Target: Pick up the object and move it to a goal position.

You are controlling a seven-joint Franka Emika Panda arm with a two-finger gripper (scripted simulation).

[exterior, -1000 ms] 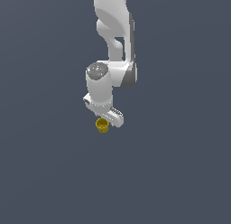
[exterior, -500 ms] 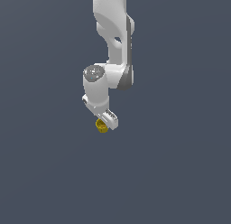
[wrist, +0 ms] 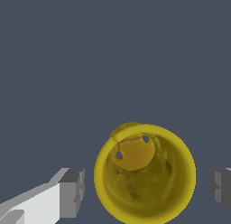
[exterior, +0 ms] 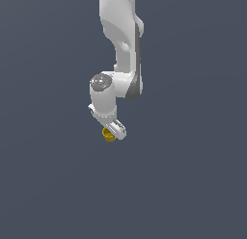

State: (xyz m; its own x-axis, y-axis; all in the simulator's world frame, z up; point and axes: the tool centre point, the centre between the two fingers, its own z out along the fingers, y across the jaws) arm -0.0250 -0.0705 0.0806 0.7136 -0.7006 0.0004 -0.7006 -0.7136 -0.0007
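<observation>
In the exterior view, one yellow cup [exterior: 109, 135] sat at the tip of my single white pincer [exterior: 115, 132], partly hidden behind it. In the wrist view, that cup [wrist: 145, 173], hollow-topped with a tapered interior, lay between my two grey fingertips [wrist: 72, 192], which stood apart, clear of its rim.

Your robot is a single arm [exterior: 120, 35] with a smooth, glossy white shell made of rounded, bulging segments. Along one side of the segments runs a darker grey band, where the casing meets the joints. Near the lower end sits a round joint cap [exterior: 101, 82], light grey and disc-shaped, with a faintly mottled face. Below it the white casing narrows into a small, blocky end piece. In the wrist view, you see the jaws as angular white bars ending in square, dark grey pads [wrist: 72, 192] with flat faces.
</observation>
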